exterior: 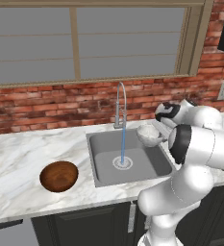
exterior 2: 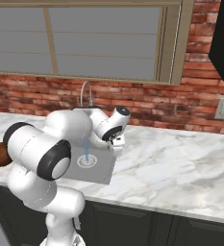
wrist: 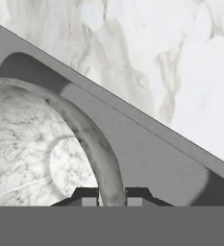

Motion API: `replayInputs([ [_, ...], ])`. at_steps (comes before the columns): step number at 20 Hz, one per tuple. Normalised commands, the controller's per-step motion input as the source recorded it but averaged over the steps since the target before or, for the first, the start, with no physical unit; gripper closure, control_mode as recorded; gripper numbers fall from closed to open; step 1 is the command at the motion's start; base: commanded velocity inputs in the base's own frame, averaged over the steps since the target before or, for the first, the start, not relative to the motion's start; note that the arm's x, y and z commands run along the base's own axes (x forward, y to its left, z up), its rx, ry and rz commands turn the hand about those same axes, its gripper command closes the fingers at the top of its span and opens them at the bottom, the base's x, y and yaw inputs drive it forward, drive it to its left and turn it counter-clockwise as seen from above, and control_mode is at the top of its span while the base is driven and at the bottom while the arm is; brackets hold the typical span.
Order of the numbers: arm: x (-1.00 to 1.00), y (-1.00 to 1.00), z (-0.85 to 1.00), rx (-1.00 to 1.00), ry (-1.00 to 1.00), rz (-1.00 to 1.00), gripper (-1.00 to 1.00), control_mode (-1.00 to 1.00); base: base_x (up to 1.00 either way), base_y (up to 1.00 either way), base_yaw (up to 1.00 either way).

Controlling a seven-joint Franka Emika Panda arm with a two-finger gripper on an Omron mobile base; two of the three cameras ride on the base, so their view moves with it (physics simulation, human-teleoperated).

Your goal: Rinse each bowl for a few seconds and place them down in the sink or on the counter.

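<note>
Bowls are split — the pale bowl (exterior: 149, 134) hangs over the sink's (exterior: 106, 166) right side, rim pinched in the gripper (wrist: 112, 196), beside the faucet's (exterior: 120, 103) stream; next, judging by this, slide it under, while the wooden bowl (exterior: 59, 176) waits on the counter (exterior: 12, 163).

Two bowls on show, the pale speckled bowl (exterior: 148, 134) pinched by its rim right in the gripper (wrist: 112, 198) and the dark wooden bowl (exterior: 59, 176) well off to its left on the one marble counter (exterior: 17, 158), plus one sink (exterior: 105, 166) below it and one faucet (exterior: 120, 103) running.
</note>
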Motion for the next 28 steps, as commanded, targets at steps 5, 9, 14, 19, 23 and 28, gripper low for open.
replayInputs([
  [5,0.23,0.35,-0.09,0.00,0.00,0.04,1.00,-1.00,0.00,0.00,0.00],
  [9,0.22,0.34,-0.13,0.03,-0.01,0.04,1.00,-1.00,0.00,0.00,0.00],
  [14,0.27,0.29,-0.16,0.01,-0.01,0.03,1.00,-1.00,0.00,0.00,0.00],
  [19,0.30,0.11,-0.18,0.00,-0.01,0.01,1.00,-1.00,0.00,0.00,0.00],
  [23,0.28,0.05,-0.16,0.01,0.00,0.02,1.00,-1.00,0.00,0.00,0.00],
  [28,0.09,-0.14,0.02,0.00,-0.04,0.04,1.00,-1.00,0.00,0.00,0.00],
])
